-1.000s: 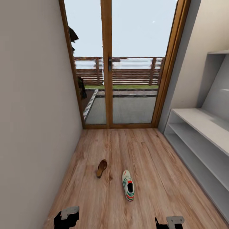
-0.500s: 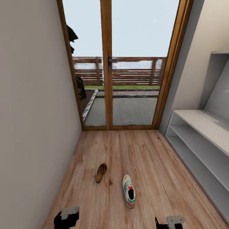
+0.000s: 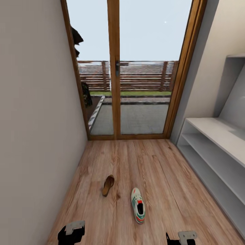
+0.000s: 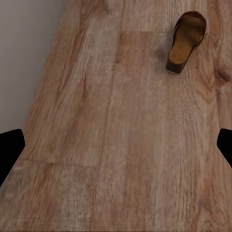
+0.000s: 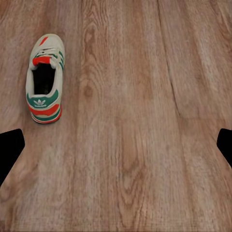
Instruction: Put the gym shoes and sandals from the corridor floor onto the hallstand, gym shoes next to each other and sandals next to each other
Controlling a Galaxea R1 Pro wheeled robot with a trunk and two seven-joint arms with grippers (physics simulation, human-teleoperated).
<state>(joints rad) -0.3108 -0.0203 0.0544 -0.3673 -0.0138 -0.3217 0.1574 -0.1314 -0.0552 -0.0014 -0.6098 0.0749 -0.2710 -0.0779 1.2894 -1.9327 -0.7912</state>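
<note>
— Approach, I'd judge; nothing is gripped, and the robot faces down the corridor with one sandal [image 3: 108,185] and one sneaker [image 3: 137,205] lying on the floor [image 3: 160,177] ahead of it.

— Where exactly?

— Both mid-floor, well short of the glass door [image 3: 115,68]; the sandal sits toward the left wall, the sneaker just beside it toward the rack [image 3: 217,149], toe pointing at the door; they lie near each other but apart; the rack runs along the floor's right edge, both shelves showing bare in the part seen.

— And the arms?

— Low and forward, one at each bottom corner of the head view; the left gripper [image 3: 71,232] hangs over bare planks with the sandal [image 4: 187,41] ahead of its fingers; the right gripper [image 3: 183,237] likewise, the sneaker [image 5: 45,79] ahead and off to one side, heel nearest it.

— Clenched or released?

— Both spread wide, fingertips at the far edges of each wrist view, nothing between them.

— Next?

— Probably close in and lower a gripper over one shoe; the sneaker looks easiest pinched across its heel collar; the other pair is yet to be found.
</note>
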